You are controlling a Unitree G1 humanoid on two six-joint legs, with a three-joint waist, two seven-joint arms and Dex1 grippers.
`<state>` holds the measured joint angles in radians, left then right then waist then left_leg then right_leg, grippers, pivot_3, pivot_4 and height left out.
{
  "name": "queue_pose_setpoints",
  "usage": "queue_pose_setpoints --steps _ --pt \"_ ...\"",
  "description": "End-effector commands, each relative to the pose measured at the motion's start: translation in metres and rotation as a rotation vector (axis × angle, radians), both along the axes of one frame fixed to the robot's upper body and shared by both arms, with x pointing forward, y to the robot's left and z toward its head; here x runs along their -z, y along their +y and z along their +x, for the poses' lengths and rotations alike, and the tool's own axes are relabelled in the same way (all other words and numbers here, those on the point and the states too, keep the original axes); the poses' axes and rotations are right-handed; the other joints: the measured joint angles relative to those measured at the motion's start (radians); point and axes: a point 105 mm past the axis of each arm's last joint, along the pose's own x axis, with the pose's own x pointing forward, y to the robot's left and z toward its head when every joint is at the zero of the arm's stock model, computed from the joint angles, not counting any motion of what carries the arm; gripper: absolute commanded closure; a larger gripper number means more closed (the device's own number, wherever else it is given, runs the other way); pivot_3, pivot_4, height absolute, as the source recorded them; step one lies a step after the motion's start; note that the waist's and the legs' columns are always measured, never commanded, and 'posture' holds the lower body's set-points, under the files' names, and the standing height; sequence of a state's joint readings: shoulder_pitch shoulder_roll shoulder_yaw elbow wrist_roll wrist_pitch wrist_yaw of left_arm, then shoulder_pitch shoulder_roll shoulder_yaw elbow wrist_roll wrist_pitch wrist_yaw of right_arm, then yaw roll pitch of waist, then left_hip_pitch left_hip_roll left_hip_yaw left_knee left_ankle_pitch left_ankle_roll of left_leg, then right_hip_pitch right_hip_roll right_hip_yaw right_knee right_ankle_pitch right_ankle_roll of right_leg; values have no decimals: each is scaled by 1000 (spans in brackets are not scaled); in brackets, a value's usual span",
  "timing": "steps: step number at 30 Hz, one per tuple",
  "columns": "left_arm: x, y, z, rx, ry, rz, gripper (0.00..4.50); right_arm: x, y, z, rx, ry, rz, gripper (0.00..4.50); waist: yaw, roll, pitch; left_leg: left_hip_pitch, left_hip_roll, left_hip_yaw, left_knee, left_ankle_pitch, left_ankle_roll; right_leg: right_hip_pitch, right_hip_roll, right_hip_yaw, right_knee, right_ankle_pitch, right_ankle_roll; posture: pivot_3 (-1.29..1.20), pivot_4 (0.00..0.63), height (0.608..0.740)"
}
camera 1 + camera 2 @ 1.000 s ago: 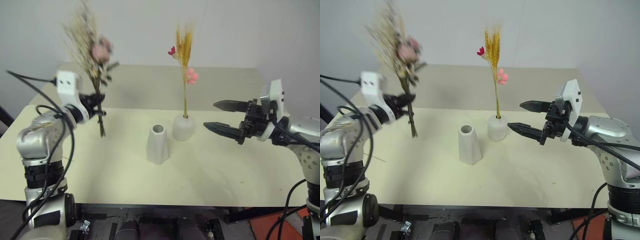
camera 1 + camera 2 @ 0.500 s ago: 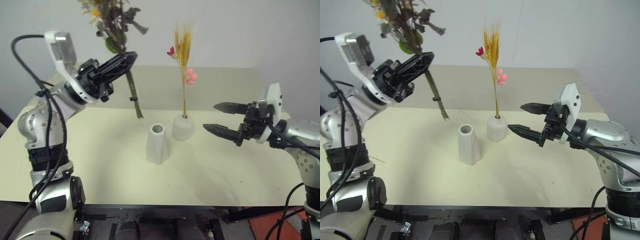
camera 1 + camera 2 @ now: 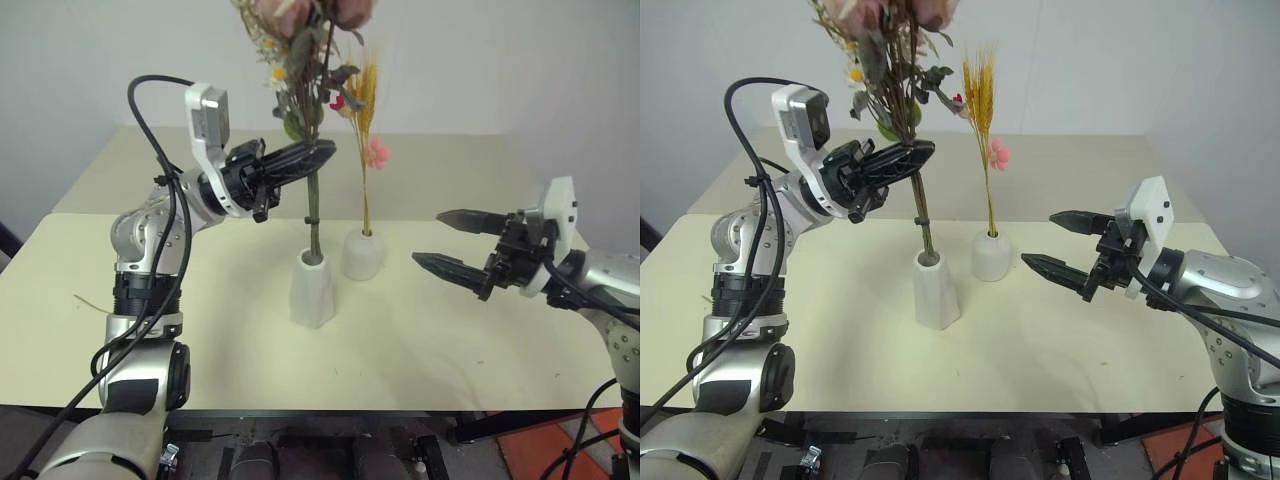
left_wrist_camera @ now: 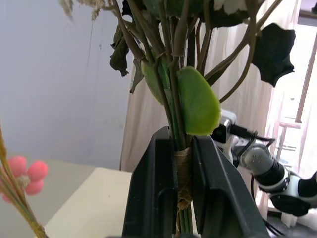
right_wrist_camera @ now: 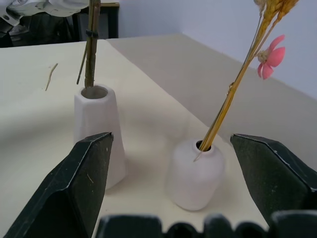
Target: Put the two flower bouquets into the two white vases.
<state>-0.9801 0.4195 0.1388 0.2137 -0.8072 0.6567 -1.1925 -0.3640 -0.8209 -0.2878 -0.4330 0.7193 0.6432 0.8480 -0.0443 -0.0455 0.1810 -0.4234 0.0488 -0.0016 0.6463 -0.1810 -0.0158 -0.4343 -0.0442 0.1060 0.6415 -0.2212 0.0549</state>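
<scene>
Swung over: rose bunch (image 3: 310,60) entering second vase (image 3: 312,290).

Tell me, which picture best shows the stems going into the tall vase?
The right wrist view: the rose bouquet's stems visibly enter the mouth of the tall vase. Both eye views show the same from farther off. The left wrist view shows the left gripper clamping the stems.

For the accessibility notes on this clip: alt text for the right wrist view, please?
Two white vases on a beige table, seen between the open right gripper: the tall vase has the rose bunch's stems in its mouth, and the round vase holds the wheat bunch with a pink bloom.
</scene>
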Motion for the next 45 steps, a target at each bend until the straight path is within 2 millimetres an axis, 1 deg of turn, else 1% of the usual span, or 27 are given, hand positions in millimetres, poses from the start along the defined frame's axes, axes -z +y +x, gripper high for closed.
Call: queue_pose_setpoints --steps 1,19,31,45 --pt "-8 -2 -6 18 -59 6 4386 -14 -3 -7 19 -62 -3 0 0 0 0 0 0 0 0 0 0 0 0 0 0 0 0 0 150 740" --pt "5 -7 4 -24 -55 58 4386 -11 1 -6 21 -61 15 0 1 0 0 0 0 0 0 0 0 0 0 0 0 -1 1 0 150 740" --pt "-8 -7 9 -31 -59 -3 4386 -14 4 -5 18 -73 20 0 1 0 0 0 0 0 0 0 0 0 0 0 0 -1 1 0 150 740" --pt "-8 -5 8 -38 -74 3 4386 -16 5 -4 15 -87 20 0 1 0 0 0 0 0 0 0 0 0 0 0 0 -1 1 0 150 740"
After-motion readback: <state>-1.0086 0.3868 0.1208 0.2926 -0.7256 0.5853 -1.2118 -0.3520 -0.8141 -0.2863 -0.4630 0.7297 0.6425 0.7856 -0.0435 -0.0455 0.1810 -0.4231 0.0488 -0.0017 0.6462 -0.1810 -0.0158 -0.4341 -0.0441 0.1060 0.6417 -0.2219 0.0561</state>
